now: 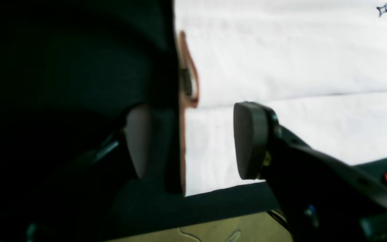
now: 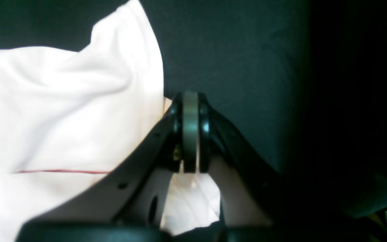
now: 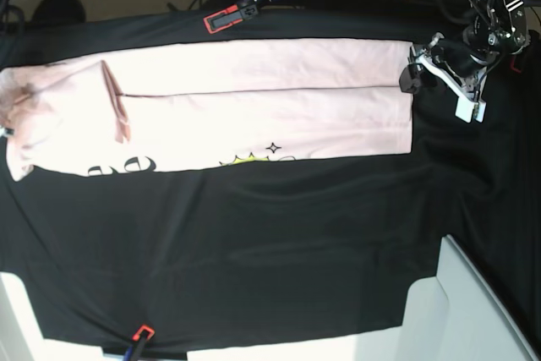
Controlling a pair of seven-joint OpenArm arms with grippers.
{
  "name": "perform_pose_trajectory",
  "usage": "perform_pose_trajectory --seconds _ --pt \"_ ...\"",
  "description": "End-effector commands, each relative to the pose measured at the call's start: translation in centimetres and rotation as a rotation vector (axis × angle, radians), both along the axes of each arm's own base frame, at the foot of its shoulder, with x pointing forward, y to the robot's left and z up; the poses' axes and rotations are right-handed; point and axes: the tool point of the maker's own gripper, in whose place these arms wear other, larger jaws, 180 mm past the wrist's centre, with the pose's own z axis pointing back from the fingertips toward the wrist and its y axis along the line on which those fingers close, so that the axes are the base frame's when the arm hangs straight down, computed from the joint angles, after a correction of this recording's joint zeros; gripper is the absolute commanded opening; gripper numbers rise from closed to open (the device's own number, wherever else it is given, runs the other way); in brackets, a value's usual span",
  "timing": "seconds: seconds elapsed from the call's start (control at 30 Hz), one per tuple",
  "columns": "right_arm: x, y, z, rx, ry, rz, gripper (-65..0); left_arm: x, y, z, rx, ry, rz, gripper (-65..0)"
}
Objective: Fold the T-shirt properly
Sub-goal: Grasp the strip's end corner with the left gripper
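The T-shirt (image 3: 254, 103) lay stretched across the far half of the black cloth (image 3: 254, 243), folded lengthwise into a long pale pink band. A fold line ran along its middle. Black lettering and a small yellow figure with a star peeked out at its near edge.

My left pincer (image 1: 193, 141) stood at the shirt's end on the base view's right, at the fold line. Its jaws were apart: one pad (image 1: 249, 139) sat over the pink fabric, the other pad (image 1: 139, 139) over the dark cloth beside the shirt's edge, and nothing was held between them. Through the left wrist camera I saw the shirt's hem just between the two pads, with a reddish seam edge and a small dark tag above it.

My right pincer (image 2: 190, 132) was clamped tight at the other end. In the right wrist camera its pads met on a thin edge of pale fabric, and the shirt (image 2: 62, 117) bunched up in soft folds beside and below the fingers, with a thin red stitch line across it. In the base view that end looked rumpled, with a sleeve flap turned over.

A red clamp (image 3: 221, 19) held the cloth at the far edge, another clamp (image 3: 141, 333) at the near edge.
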Motion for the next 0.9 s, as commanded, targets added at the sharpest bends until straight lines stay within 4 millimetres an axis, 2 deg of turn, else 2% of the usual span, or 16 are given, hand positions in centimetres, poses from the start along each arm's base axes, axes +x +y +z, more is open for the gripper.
perform_pose_trajectory --seconds 0.0,0.2,0.4,0.57,0.73,0.87 --pt "0.8 -1.2 1.7 -0.036 -0.039 0.002 -65.0 0.5 1.5 1.0 0.019 -0.035 0.024 -26.9" --pt "0.6 -0.6 1.1 -0.023 -0.030 0.005 -65.0 1.3 3.2 1.3 0.003 -0.074 0.129 -26.9" --pt "0.7 0.3 0.5 -0.001 -0.031 0.005 -65.0 2.7 3.0 1.1 -0.020 -0.087 0.142 -26.9" --pt "0.7 0.4 0.5 0.000 -0.030 0.008 -65.0 2.7 2.6 -0.1 -0.053 -0.066 0.164 -27.0" --pt "0.7 0.4 0.5 0.000 -0.030 0.008 -65.0 3.4 -0.4 -2.6 -0.115 0.000 0.111 -27.4" --pt "0.7 0.4 0.5 0.000 -0.030 0.008 -65.0 3.7 -1.2 -3.2 -0.136 0.014 0.105 -27.4"
